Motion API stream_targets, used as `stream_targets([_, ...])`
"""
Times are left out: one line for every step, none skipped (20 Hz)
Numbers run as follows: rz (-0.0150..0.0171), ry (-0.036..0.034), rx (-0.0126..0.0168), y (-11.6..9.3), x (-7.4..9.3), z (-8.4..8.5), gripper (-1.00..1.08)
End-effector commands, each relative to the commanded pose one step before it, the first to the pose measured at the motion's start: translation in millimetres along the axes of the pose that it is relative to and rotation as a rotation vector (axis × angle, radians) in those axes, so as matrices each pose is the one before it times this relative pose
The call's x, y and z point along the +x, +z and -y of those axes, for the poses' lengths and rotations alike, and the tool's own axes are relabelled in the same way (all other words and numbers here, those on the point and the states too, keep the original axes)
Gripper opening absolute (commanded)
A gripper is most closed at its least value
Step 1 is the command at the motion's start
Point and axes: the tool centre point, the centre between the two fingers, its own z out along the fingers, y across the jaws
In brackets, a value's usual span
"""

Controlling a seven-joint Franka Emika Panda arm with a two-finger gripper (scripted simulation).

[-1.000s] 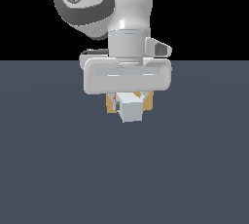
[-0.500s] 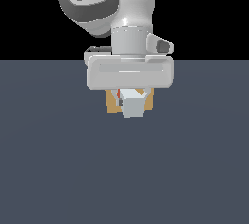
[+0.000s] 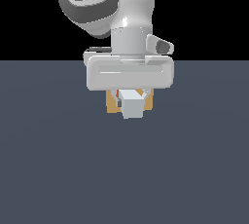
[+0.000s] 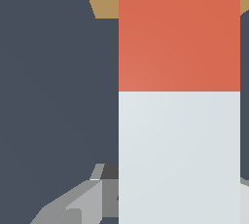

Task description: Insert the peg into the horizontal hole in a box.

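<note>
Gripper (image 3: 130, 102): you're seeing it clamping the peg (image 3: 132, 107).
Peg: sitting between the jaws, red end facing the box (image 3: 112, 103).

Red-orange and white peg (image 4: 179, 96), tan box (image 3: 113, 104)

Glossy white arm (image 3: 129, 18), dark grey joint cap, boxy pale end effector (image 3: 130, 102)

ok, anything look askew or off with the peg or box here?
Nothing stands out. The claw carries the peg just above the floor, red end toward the tan box and running straight in the wrist view. The arm hides the hole, so how well the peg lines up with it can't be judged.
</note>
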Motion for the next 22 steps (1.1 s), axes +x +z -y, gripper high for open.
stream_targets([-0.00012,-0.00093,-0.00449,-2.45,0.36,-1.49,-1.0])
stream_targets([-0.00024,-0.00077,-0.0035,-1.95,0.31,-1.2,-1.0])
stream_targets([0.0,0.0,0.0,0.0,0.0,0.0,-1.0])
stream_targets([0.0,0.0,0.0,0.0,0.0,0.0,-1.0])
stream_targets([0.0,0.0,0.0,0.0,0.0,0.0,-1.0])
stream_targets([-0.00037,0.00008,0.00404,2.09,0.1,1.3,-1.0])
stream_targets([0.0,0.0,0.0,0.0,0.39,0.04,-1.0])
stream_targets([0.0,0.0,0.0,0.01,1.19,0.11,-1.0])
stream_targets([0.0,0.0,0.0,0.01,2.0,0.15,-1.0])
stream_targets([0.0,0.0,0.0,0.02,2.8,0.16,-1.0])
stream_targets([0.00001,-0.0001,-0.00048,-0.28,3.65,0.18,-1.0])
stream_targets([0.0,0.0,0.0,0.02,4.38,0.12,-1.0])
stream_targets([0.0,0.0,0.0,0.03,5.17,0.07,-1.0])
stream_targets([0.00003,-0.00004,-0.00049,-0.27,5.98,0.08,-1.0])
stream_targets([0.00003,-0.00003,-0.00049,-0.27,6.75,0.04,-1.0])
stream_targets([0.0,0.0,0.0,0.04,7.5,-0.03,-1.0])
stream_targets([0.00004,-0.00001,-0.00049,-0.27,8.27,0.0,-1.0])
stream_targets([0.00003,-0.00001,-0.00049,-0.26,8.73,-0.01,-1.0])
stream_targets([0.0,0.0,0.0,0.04,8.03,-0.04,-1.0])
stream_targets([0.00003,0.0,-0.00049,-0.27,7.22,0.01,-1.0])
stream_targets([0.0,0.0,0.0,0.03,6.42,-0.04,-1.0])
stream_targets([0.00004,0.00002,-0.00069,-0.4,5.61,0.01,-1.0])
